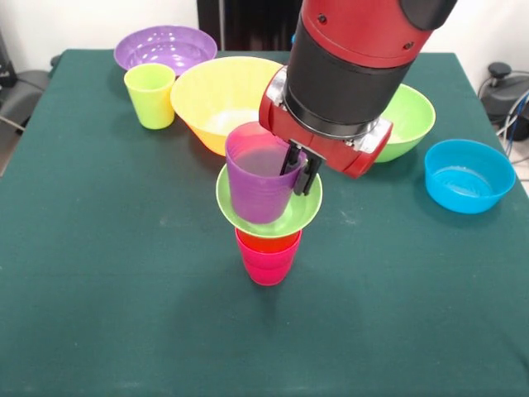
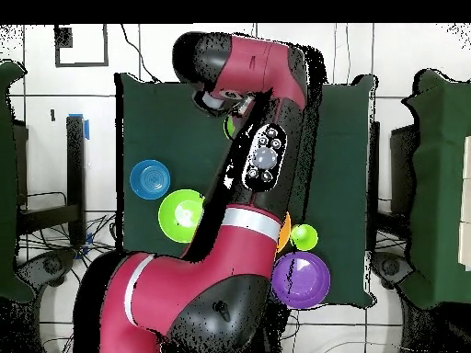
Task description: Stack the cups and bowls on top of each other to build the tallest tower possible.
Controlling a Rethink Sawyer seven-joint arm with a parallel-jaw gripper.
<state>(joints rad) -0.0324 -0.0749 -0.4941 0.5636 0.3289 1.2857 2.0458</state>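
Observation:
The tower stands mid-table: a red-pink cup [image 1: 266, 263] lowest, an orange cup [image 1: 269, 241] nested in it, a small lime green bowl [image 1: 304, 208] on that, and a purple cup [image 1: 256, 182] upright in the bowl. My gripper [image 1: 302, 170] comes down from above and is shut on the purple cup's right rim, one finger inside the wall and one outside. In the overhead view the arm [image 2: 262, 156] hides the tower, apart from a green sliver of the small bowl [image 2: 227, 127].
At the far side stand a lime green cup [image 1: 150, 95], a purple bowl [image 1: 165, 47] and a large orange-yellow bowl [image 1: 219, 91]. A medium lime green bowl [image 1: 413, 116] and a blue bowl [image 1: 469, 175] sit to the right.

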